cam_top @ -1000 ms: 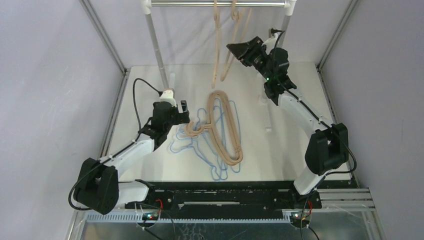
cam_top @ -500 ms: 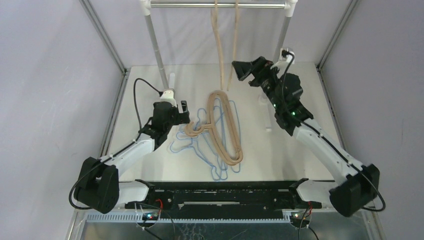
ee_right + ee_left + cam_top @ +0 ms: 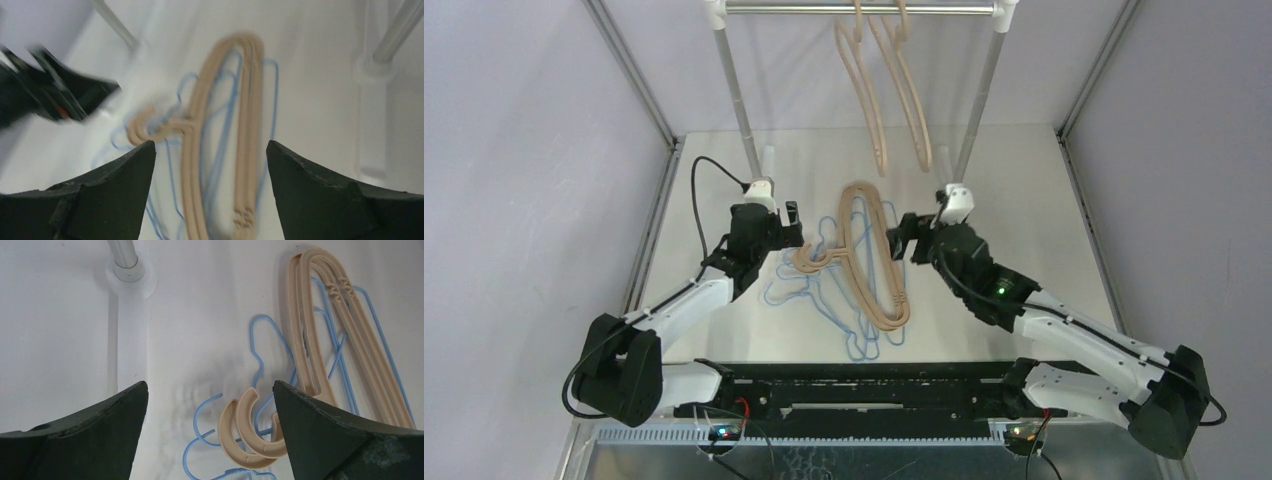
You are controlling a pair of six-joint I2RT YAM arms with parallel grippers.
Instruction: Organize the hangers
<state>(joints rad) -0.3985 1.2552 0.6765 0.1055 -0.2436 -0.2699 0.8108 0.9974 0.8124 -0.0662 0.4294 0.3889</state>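
Closest in, on the left: left gripper (image 3: 790, 216) low over the table (image 3: 1024, 180), fingers spread wide, nothing held, just beside the hooks of the pile. On the right: right gripper (image 3: 902, 240), likewise spread and empty (its own view blurred), just beside the pile's right edge. Between the 2, flat on the table: 2 tan wooden hangers (image 3: 887, 285), stacked one on the other, hooks toward the left gripper. Underneath, spilling out around them: thin blue wire hangers (image 3: 856, 345), perhaps 4, too tangled to count surely. Farther back, up off the table: 2 other wooden hangers (image 3: 921, 140), hooked side by side on the silver rail (image 3: 824, 8).
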